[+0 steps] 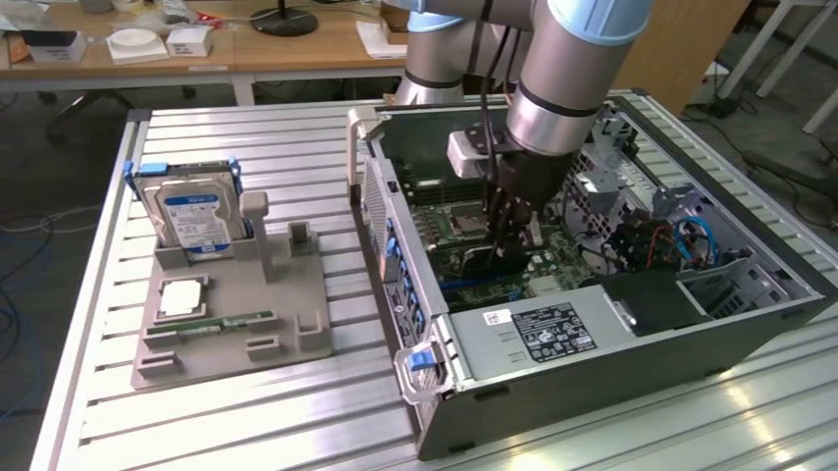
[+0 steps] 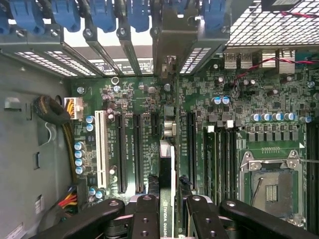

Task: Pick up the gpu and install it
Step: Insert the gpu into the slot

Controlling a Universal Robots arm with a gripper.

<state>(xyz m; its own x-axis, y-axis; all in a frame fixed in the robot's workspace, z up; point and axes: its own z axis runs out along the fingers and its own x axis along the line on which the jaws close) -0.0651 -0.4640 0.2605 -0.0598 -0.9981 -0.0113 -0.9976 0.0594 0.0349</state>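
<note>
A: The gripper (image 2: 172,205) is closed tight on the gpu (image 2: 167,169), which hangs edge-on just beneath it, above the motherboard (image 2: 239,99).

B: My worry is that any tilt or sideways offset could jam its edge against the board.

The slatted metal table (image 1: 262,422) bears a grey holder (image 1: 282,304) and an open computer case (image 1: 629,378).

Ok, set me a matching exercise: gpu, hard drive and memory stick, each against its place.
1. gpu
2. hard drive
3. memory stick

A. lying flat on the grey holder
B. gripped by the hand inside the computer case
C. standing upright in the grey holder

Pairs: 1-B, 2-C, 3-A
</note>
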